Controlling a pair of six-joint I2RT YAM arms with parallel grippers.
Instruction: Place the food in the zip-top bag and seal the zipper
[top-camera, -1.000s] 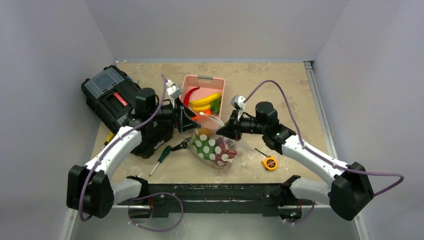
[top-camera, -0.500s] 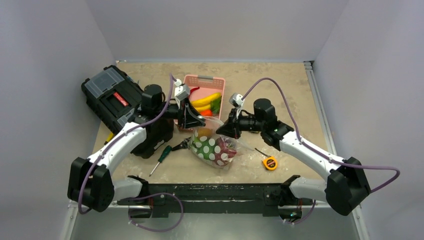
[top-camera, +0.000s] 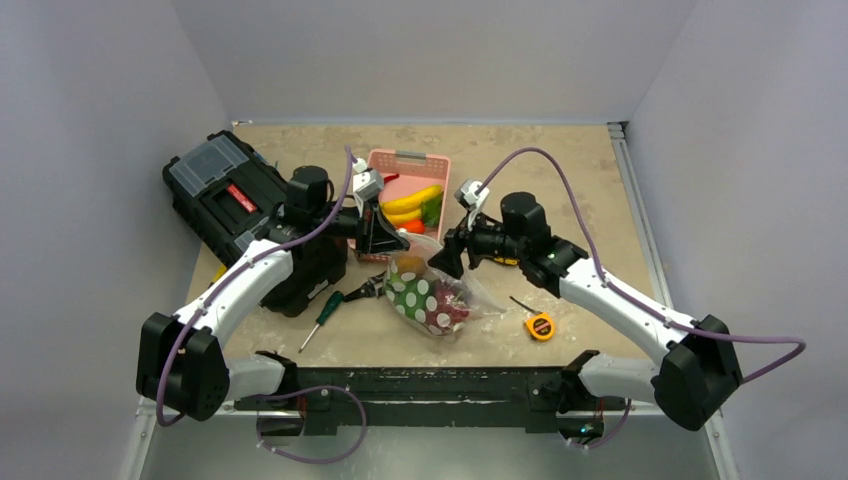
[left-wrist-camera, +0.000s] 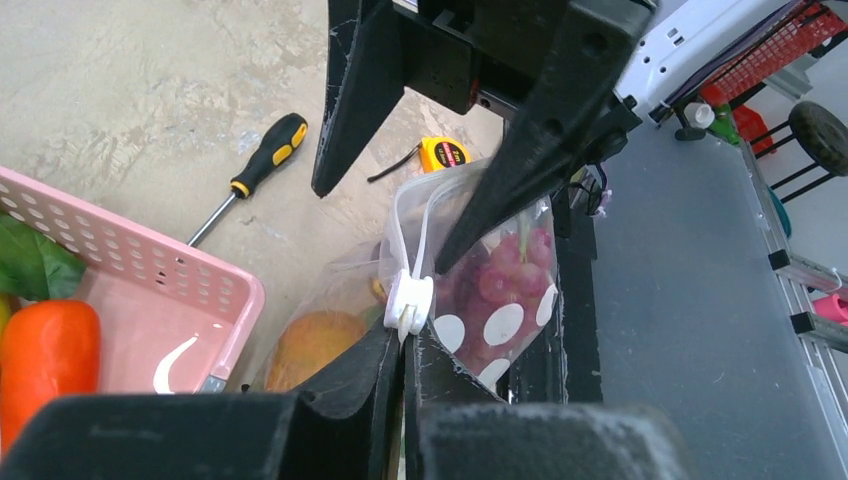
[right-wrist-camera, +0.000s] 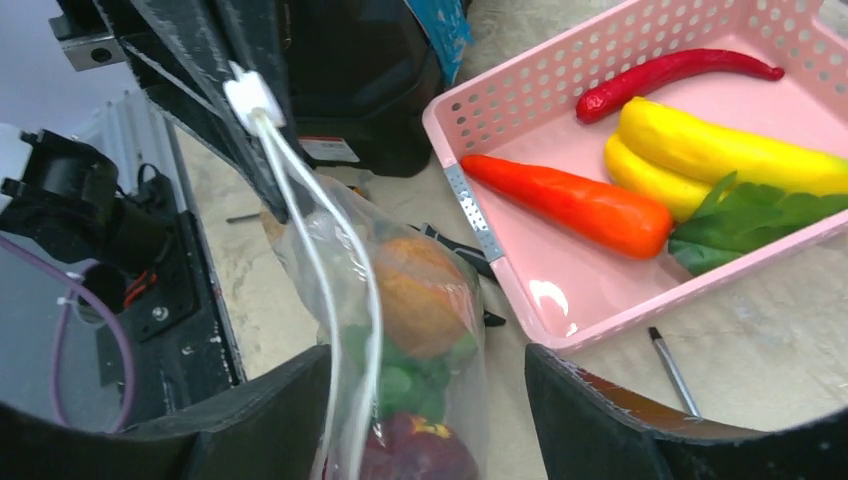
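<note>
Top external view: the zip-top bag (top-camera: 430, 300) lies near the middle of the worktop (top-camera: 620, 180), just in front of the pink basket (top-camera: 408, 157). It holds an orange fruit (left-wrist-camera: 310, 345) and purple grapes (left-wrist-camera: 500, 280). Its zipper (right-wrist-camera: 322, 265) is lifted, and the left jaws are clamped on the white slider (left-wrist-camera: 410, 303). The right jaws stand apart astride the bag's mouth; whether they touch it cannot be told. A screwdriver (top-camera: 325, 312) lies left of the bag, a tape measure (top-camera: 540, 326) lies to its right, and a black toolbox (top-camera: 225, 195) sits toward the far-left corner.
</note>
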